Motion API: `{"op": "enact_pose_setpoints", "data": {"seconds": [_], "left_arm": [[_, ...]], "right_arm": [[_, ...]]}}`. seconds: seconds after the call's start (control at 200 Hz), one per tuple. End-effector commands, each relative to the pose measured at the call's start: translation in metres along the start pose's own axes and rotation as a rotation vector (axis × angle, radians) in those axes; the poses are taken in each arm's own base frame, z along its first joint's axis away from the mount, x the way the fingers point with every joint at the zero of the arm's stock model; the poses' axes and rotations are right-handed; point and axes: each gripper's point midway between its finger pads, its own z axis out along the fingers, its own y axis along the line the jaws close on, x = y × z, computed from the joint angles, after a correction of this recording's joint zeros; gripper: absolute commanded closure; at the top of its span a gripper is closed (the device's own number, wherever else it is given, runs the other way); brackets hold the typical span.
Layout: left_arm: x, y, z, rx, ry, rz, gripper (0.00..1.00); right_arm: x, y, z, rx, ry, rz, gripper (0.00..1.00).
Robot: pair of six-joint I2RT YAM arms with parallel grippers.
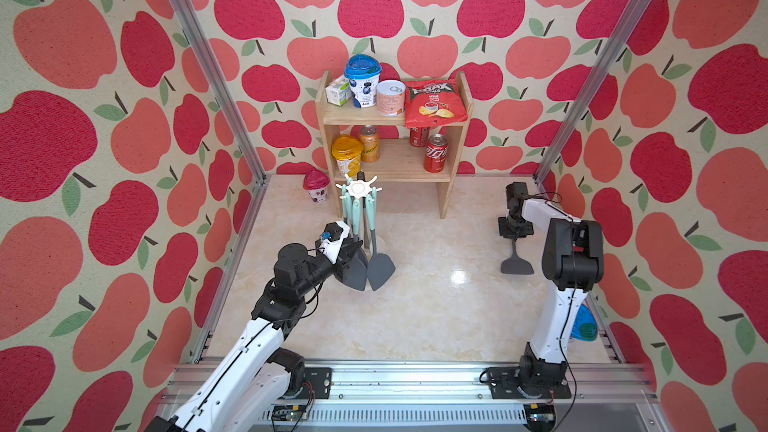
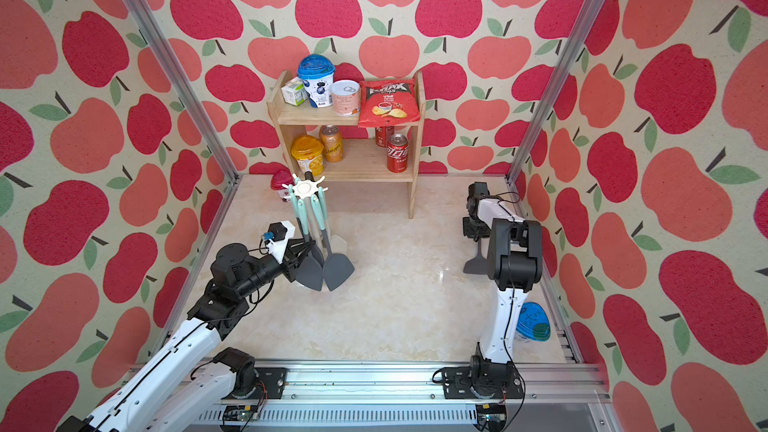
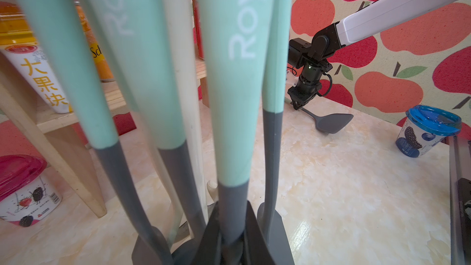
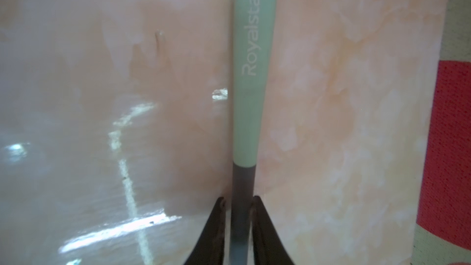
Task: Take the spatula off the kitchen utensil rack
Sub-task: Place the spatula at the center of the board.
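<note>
Grey-necked and mint-handled, the spatula (image 4: pixel 251 98) lies flat on the desk (image 1: pixel 436 317), off the kitchen utensil rack (image 1: pixel 358 189) and well apart from it. Our right jaws straddle its neck; they are opening, not pinching it. Rising half-clamped, they could drag it along. Our left jaws are clenched on the neck of a hanging utensil (image 3: pixel 233 123); a tug there could topple the rack.
</note>
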Motion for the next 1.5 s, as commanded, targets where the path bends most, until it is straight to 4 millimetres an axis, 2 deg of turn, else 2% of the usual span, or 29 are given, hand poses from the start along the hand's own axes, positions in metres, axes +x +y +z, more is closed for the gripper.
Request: {"op": "enact_pose_setpoints", "data": {"seconds": [0.0,0.355,0.555,0.64,0.8,0.935,1.04,1.191,1.311,1.496], "left_arm": [[0.023,-0.006,0.000,0.026,0.080,-0.042,1.00],[0.020,-0.006,0.001,0.025,0.075,-0.046,1.00],[0.021,-0.007,0.001,0.028,0.076,-0.050,1.00],[0.020,-0.008,0.001,0.032,0.071,-0.053,1.00],[0.019,-0.012,0.002,0.057,0.058,-0.055,1.00],[0.017,-0.015,0.001,0.072,0.039,-0.055,1.00],[0.016,-0.016,-0.001,0.074,0.018,-0.051,1.00],[0.015,-0.015,-0.002,0.061,0.003,-0.049,1.00],[0.017,-0.012,-0.002,0.044,-0.001,-0.056,1.00],[0.019,-0.010,-0.002,0.029,-0.001,-0.070,1.00]], "right_arm": [[0.038,0.019,0.012,-0.087,0.131,-0.009,0.77],[0.041,0.016,0.013,-0.073,0.127,-0.045,0.87],[0.032,0.010,0.002,-0.056,0.078,-0.061,0.87],[0.023,0.010,-0.012,-0.076,0.025,-0.040,0.79],[0.005,0.013,-0.060,-0.148,-0.117,0.007,0.62],[0.000,0.023,-0.104,-0.210,-0.220,0.022,0.60],[-0.005,0.044,-0.139,-0.313,-0.333,0.018,0.60],[-0.008,0.085,-0.200,-0.476,-0.542,-0.037,0.60],[0.002,0.125,-0.245,-0.626,-0.689,-0.117,0.59],[0.028,0.158,-0.311,-0.804,-0.862,-0.192,0.58]]}}
